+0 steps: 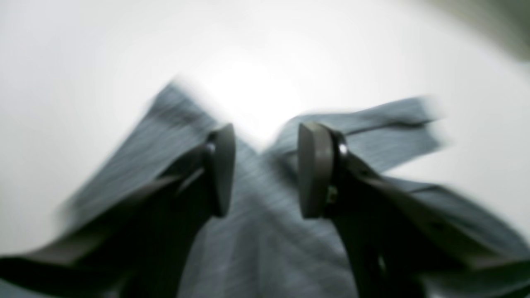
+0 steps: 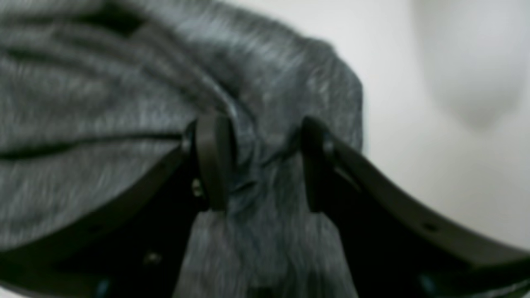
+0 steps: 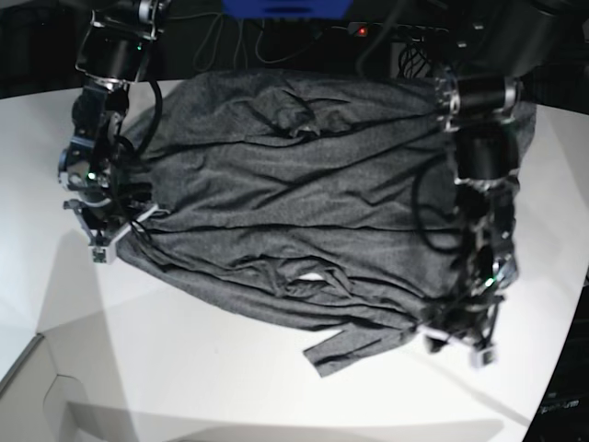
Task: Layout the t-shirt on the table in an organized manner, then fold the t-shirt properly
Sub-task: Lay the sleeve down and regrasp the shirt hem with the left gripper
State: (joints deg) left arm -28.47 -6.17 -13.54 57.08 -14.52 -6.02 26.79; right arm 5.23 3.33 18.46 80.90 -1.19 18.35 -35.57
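- Right gripper (image 2: 258,165): jaws part open above the t-shirt (image 3: 294,212).
- Left gripper (image 1: 265,169): jaws apart over a sleeve.
- T-shirt: spread wrinkled on the table (image 3: 230,378), long axis between the arms.

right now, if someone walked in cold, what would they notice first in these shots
A big dark-grey t-shirt sprawls wrinkled across the middle of the white table, one sleeve poking out at its near edge. An arm stands at each end of it: the right gripper is part open above the cloth, and the left gripper hangs open over the fabric.
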